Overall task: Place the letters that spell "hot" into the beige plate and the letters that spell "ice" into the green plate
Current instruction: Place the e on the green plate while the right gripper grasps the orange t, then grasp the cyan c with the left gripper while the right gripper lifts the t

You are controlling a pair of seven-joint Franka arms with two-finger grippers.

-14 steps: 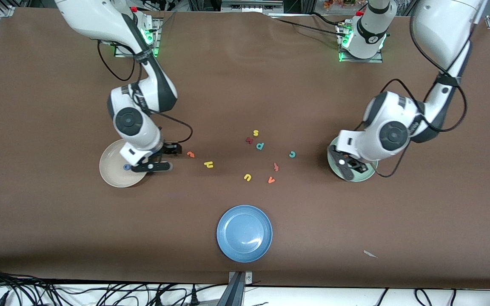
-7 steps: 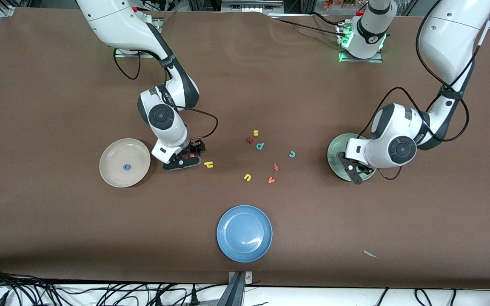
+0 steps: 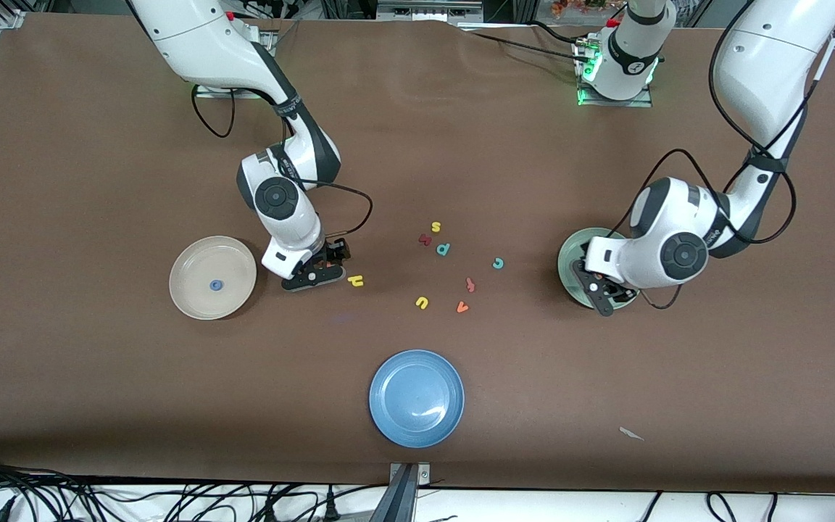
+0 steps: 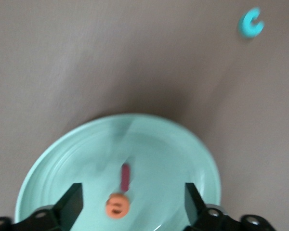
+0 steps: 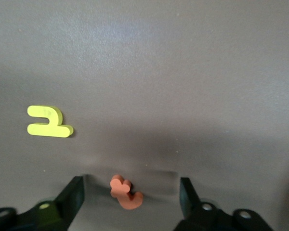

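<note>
Table (image 3: 98,406): we see a brown top carrying three plates and a scatter of small foam letters.
Blue plate (image 3: 416,398): it lies nearest the front camera of the three.
Beige plate (image 3: 212,277): it sits toward the right arm's end, and we see the blue "o" (image 3: 215,285) lying in it.
Green plate (image 4: 77,149): it sits toward the left arm's end, and we find the dark red "i" (image 4: 125,176) and the orange "e" (image 4: 117,206) in it, touching end to end.
Left gripper (image 4: 130,204): it hangs low over the green plate, fingers spread wide with both letters lying loose between them.
Right gripper (image 5: 130,197): down at the table beside the beige plate, fingers apart on either side of the orange "t" (image 5: 125,192), not touching it that we can see.
Yellow "h" (image 5: 49,121): on the table just beside the right gripper.
Teal "c" (image 4: 251,22): on the bare table near the green plate.
Other letters: we see the yellow "s" (image 3: 435,227), teal "p" (image 3: 443,249), yellow "u" (image 3: 422,302) and orange "v" (image 3: 462,307) mid-table.
</note>
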